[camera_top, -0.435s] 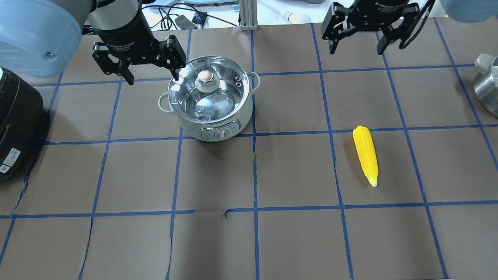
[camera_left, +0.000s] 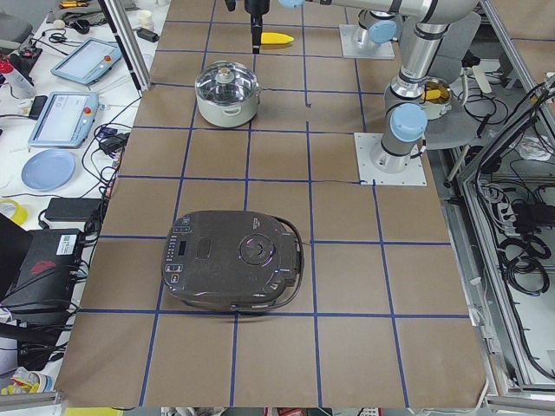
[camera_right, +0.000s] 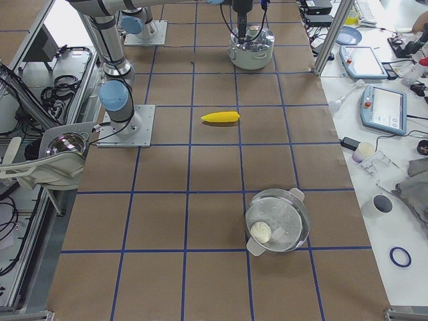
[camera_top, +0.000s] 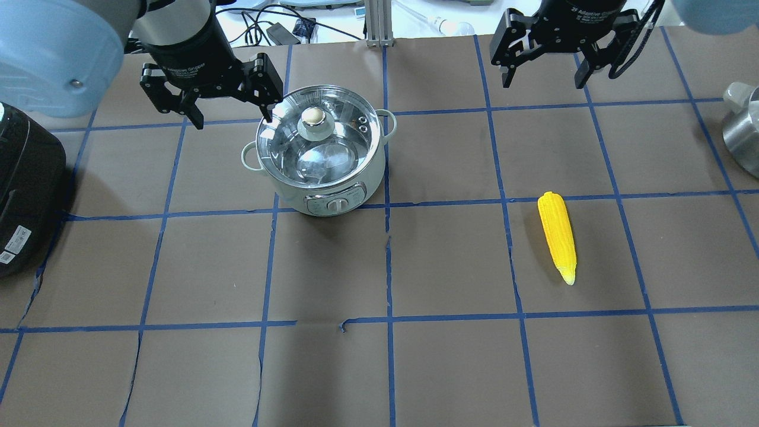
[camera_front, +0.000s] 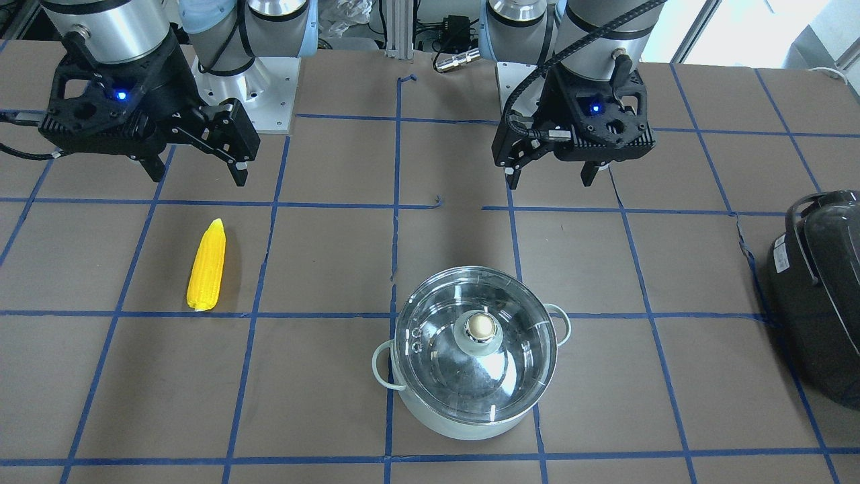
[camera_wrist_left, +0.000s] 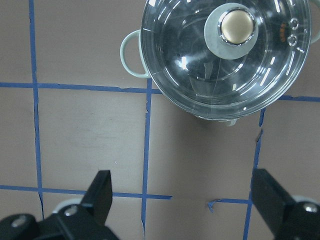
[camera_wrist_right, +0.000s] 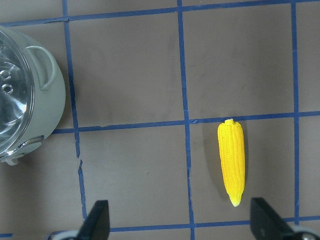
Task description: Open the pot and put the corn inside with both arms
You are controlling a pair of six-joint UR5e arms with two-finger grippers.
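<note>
**A:** Which arm is better placed for the lid?

**B:** The left one. The round steel pot with the pale mint-white outside (camera_top: 372,173) stands on the brown paper-covered table with its blue tape grid (camera_top: 450,261). Its clear glass lid (camera_top: 341,160) is seated on the rim, with the beige knob (camera_top: 313,115) on top. The black two-finger left gripper (camera_top: 232,121) hangs near it with fingers spread wide, holding nothing.

**A:** Is it over the knob?

**B:** No. In the left wrist view the knob sits at the top edge, ahead of the fingers and right of the midline between them. I judge the gripper must travel forward and a little sideways, then drop.

**A:** And the corn?

**B:** The bright yellow tapered ear of corn (camera_top: 557,237) lies flat on the paper, well apart from the pot and on the right arm's side. The black two-finger right gripper (camera_top: 544,83) is also spread and empty, so that arm is the nearer one.

**A:** How does its long axis lie?

**B:** In the right wrist view it runs up and down the frame, crosswise to the line joining the two fingers, with the tapered tip towards them. The ear lies right of their midline, so the fingers would probably close across its width after a sideways shift, with little turning of the wrist.

**A:** Anything in the way?

**B:** A large black rounded appliance (camera_top: 24,190) sits at the left end of the table, well clear of the pot.
</note>
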